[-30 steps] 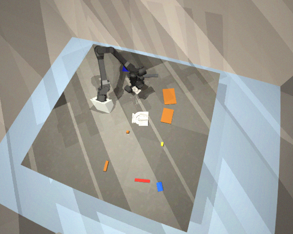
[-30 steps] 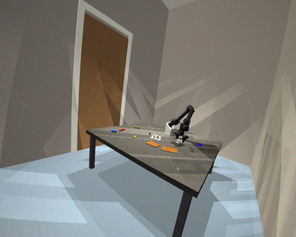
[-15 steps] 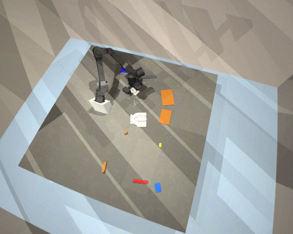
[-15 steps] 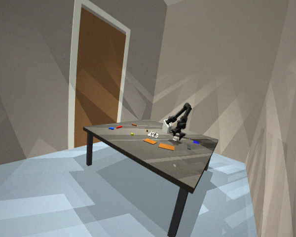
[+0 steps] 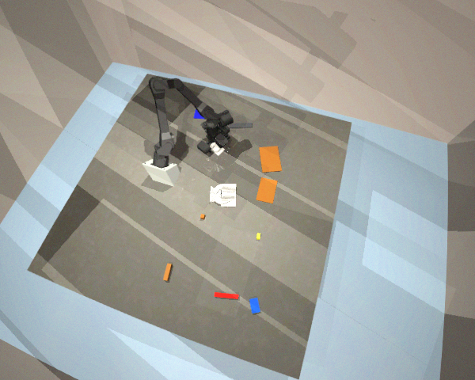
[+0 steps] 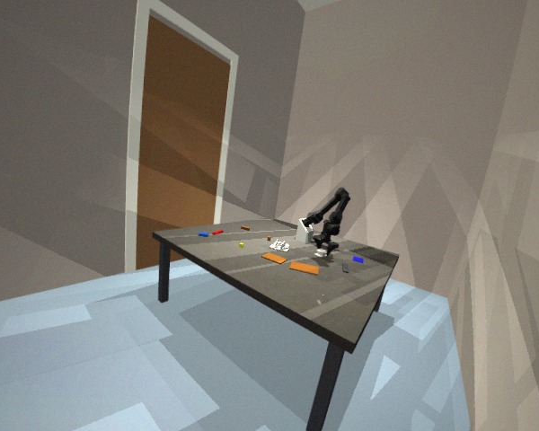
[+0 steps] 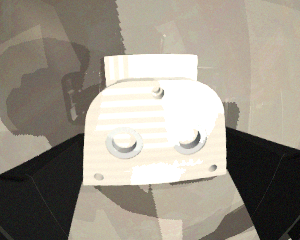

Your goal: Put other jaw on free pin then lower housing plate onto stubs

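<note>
The housing plate (image 5: 218, 150) (image 6: 321, 253) (image 7: 155, 117) is white, with two round holes, a small knob and a raised block along its far edge. My gripper (image 5: 213, 143) (image 6: 324, 249) (image 7: 153, 138) is shut on the plate's two sides, with no gap showing in the wrist view. The plate is low over the table; whether it touches cannot be told. The white base assembly (image 5: 228, 200) (image 6: 279, 246) stands apart from the gripper, nearer the middle of the table. Its jaws, pins and gear teeth are too small to tell apart.
Two flat orange plates (image 5: 270, 158) (image 6: 304, 268) lie to one side. A dark grey bar (image 5: 241, 125) (image 6: 345, 268) and a blue piece (image 5: 198, 114) (image 6: 357, 259) lie near the gripper. Small orange, yellow, red and blue blocks lie beyond the assembly.
</note>
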You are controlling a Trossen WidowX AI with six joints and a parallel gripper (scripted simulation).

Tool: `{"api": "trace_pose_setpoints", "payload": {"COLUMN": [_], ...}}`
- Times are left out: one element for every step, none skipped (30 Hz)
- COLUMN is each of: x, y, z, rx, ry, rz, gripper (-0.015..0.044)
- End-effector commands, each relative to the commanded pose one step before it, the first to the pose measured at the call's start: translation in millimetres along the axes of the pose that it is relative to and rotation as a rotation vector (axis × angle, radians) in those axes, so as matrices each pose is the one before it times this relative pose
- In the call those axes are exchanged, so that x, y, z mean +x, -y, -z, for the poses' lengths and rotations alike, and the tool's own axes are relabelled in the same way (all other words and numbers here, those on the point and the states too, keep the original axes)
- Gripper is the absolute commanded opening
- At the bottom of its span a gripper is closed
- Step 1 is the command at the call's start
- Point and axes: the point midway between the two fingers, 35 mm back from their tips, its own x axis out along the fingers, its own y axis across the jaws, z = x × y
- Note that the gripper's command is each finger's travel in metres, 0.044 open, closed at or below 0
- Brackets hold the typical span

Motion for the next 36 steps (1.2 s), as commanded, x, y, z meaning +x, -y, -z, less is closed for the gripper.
{"api": "trace_pose_setpoints", "payload": {"x": [0.0, 0.0, 0.0, 0.0, 0.0, 0.0, 0.0, 0.0, 0.0, 0.0, 0.0, -0.49, -1.48, -2.48, -3.07, -3.09, -3.11, -3.12, -3.13, -3.14, -3.15, -3.16, -3.17, -3.18, -3.18, -3.19, -3.19, -3.19, -3.2, -3.2, -3.2, -3.19, -3.19, -3.18, -2.58, -1.55], "y": [-0.01, 0.0, 0.0, 0.0, 0.0, 0.0, 0.0, 0.0, 0.0, 0.0, 0.0, -0.03, -0.08, -0.13, -0.14, -0.12, -0.1, -0.08, -0.06, -0.04, -0.02, 0.0, 0.01, 0.03, 0.04, 0.06, 0.07, 0.09, 0.1, 0.11, 0.13, 0.14, 0.15, 0.16, 0.13, 0.08], "z": [0.01, 0.0, 0.0, 0.0, 0.0, 0.0, 0.0, 0.0, 0.0, 0.0, 0.0, -0.1, -0.29, -0.46, -0.53, -0.48, -0.43, -0.38, -0.33, -0.28, -0.23, -0.18, -0.13, -0.08, -0.03, 0.03, 0.08, 0.13, 0.19, 0.24, 0.29, 0.35, 0.4, 0.45, 0.41, 0.26], "rx": [0.0, 0.0, 0.0, 0.0, 0.0, 0.0, 0.0, 0.0, 0.0, 0.0, 0.0, 0.0, -0.0001, -0.0001, -0.0002, -0.0001, -0.0001, -0.0001, 0.0, 0.0, 0.0, 0.0, 0.0001, 0.0001, 0.0001, 0.0001, 0.0002, 0.0002, 0.0002, 0.0002, 0.0003, 0.0003, 0.0003, 0.0003, 0.0003, 0.0002], "ry": [-0.00001, 0.0, 0.0, 0.0, 0.0, 0.0, 0.0, 0.0, 0.0, 0.0, 0.0, 0.0001, 0.00028, 0.00045, 0.00052, 0.00049, 0.00046, 0.00043, 0.0004, 0.00037, 0.00034, 0.00031, 0.00029, 0.00026, 0.00024, 0.00022, 0.0002, 0.00018, 0.00016, 0.00014, 0.00013, 0.00012, 0.0001, 0.00009, 0.00007, 0.00004], "rz": [-0.00001, 0.0, 0.0, 0.0, 0.0, 0.0, 0.0, 0.0, 0.0, 0.0, 0.0, 0.00015, 0.00044, 0.0007, 0.00081, 0.00075, 0.00068, 0.00062, 0.00055, 0.00048, 0.00042, 0.00035, 0.00028, 0.00021, 0.00014, 0.00007, 0.0, -0.00007, -0.00014, -0.00022, -0.00029, -0.00036, -0.00044, -0.00051, -0.00047, -0.0003], "gripper": [0.0353, 0.0351, 0.0351, 0.0351, 0.0351, 0.0351, 0.0351, 0.0351, 0.0351, 0.0351, 0.0351, 0.0351, 0.0351, 0.0351, 0.0351, 0.0351, 0.0351, 0.0351, 0.0351, 0.0351, 0.0351, 0.0351, 0.0351, 0.0351, 0.0351, 0.0351, 0.0351, 0.0351, 0.0351, 0.0351, 0.0351, 0.0351, 0.0351, 0.0351, 0.0351, 0.0351]}}
